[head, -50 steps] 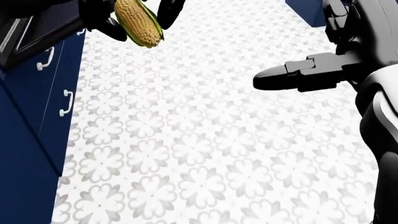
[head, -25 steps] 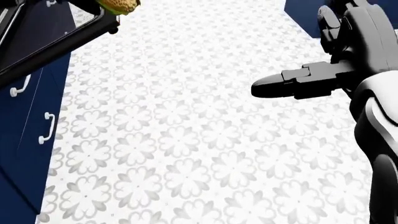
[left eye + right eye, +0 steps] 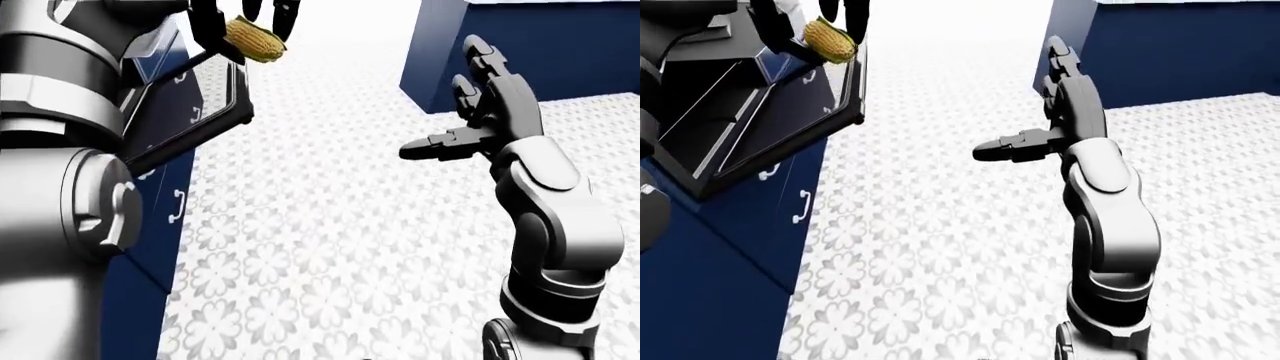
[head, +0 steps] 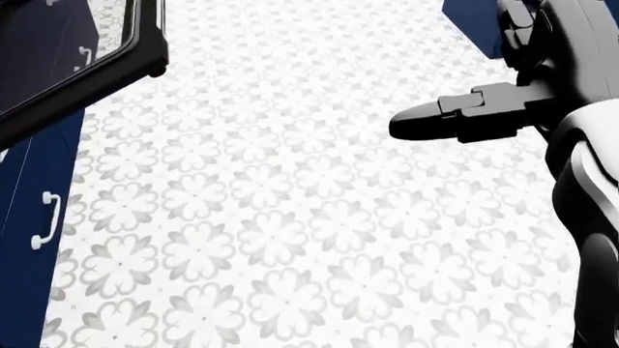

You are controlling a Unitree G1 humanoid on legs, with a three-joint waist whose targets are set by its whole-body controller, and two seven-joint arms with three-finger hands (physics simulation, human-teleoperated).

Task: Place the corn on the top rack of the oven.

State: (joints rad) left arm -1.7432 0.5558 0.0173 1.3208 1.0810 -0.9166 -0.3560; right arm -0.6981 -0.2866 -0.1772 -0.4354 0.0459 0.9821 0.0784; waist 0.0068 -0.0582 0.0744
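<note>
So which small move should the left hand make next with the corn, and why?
Probably carry the corn leftward, past the open oven door, toward the rack. The left hand grips it above the door's outer edge, not yet inside; the right hand is open and free.

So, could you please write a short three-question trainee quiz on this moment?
1. True or false: the corn lies on the floor.
2. Which hand holds the corn: A left, B right?
3. Fill in: the right hand has its fingers ____.

Key: 1 false, the left hand holds it above the open oven door; 2 A; 3 open, holding nothing.
</note>
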